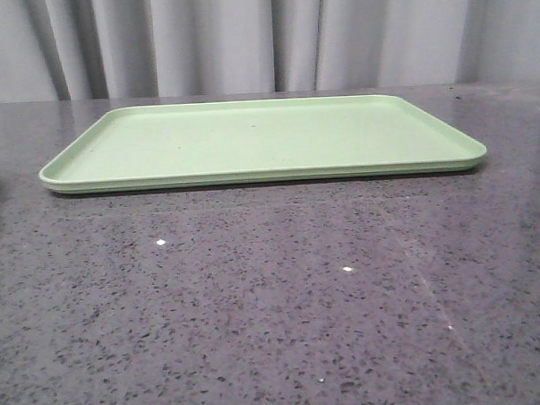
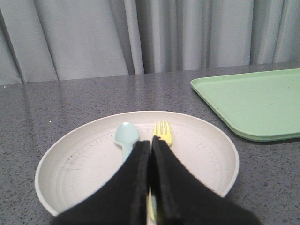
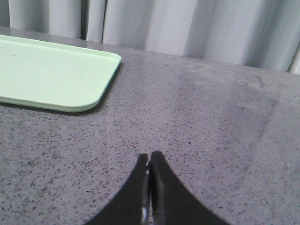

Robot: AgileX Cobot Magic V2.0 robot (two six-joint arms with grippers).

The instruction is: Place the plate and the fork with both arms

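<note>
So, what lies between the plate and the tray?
Only bare speckled table; the left wrist view shows the plate and green tray apart, nothing between.

Low front cam; tray (image 1: pixel 258 140) shared w/ wrists

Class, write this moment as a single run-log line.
tray: bare | plate: on table beside tray, holds fork and spoon | left gripper: shut, above plate | right gripper: shut, over table

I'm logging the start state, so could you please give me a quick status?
Both claws shut, left claw over the plate, right claw over bare table. Fork lies in plate beside blue spoon. Tray empty, nothing blocking.
</note>
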